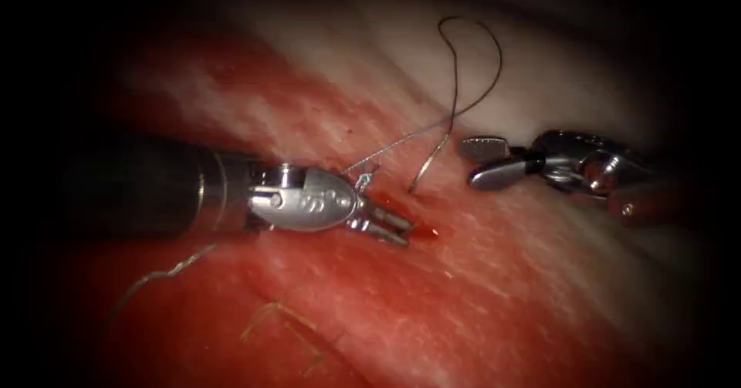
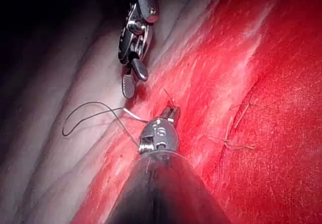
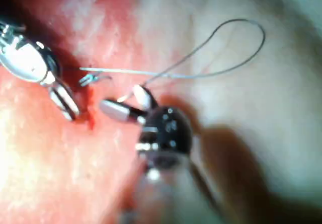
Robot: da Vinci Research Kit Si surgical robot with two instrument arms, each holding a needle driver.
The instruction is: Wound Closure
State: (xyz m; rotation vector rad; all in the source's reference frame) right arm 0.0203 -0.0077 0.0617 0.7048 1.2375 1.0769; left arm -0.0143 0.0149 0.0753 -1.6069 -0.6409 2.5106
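Left tool (image 1: 386, 224) fingers sit slightly parted at the cut (image 1: 421, 232), holding nothing. Right tool (image 1: 485, 160), at three o'clock, gapes empty. Needle (image 1: 429, 160) stands in the tissue (image 1: 478, 280), thread (image 1: 463, 64) looped above; closure is unfinished.

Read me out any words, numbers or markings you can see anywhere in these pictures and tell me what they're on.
Stamped marks on the wrist body of the left arm's tool, seen in the endoscope view and the left wrist view: too small and blurred to read.
Right arm's tool: no lettering can be made out.
Tissue, thread: no text.
Both tools hold nothing, jaws open.
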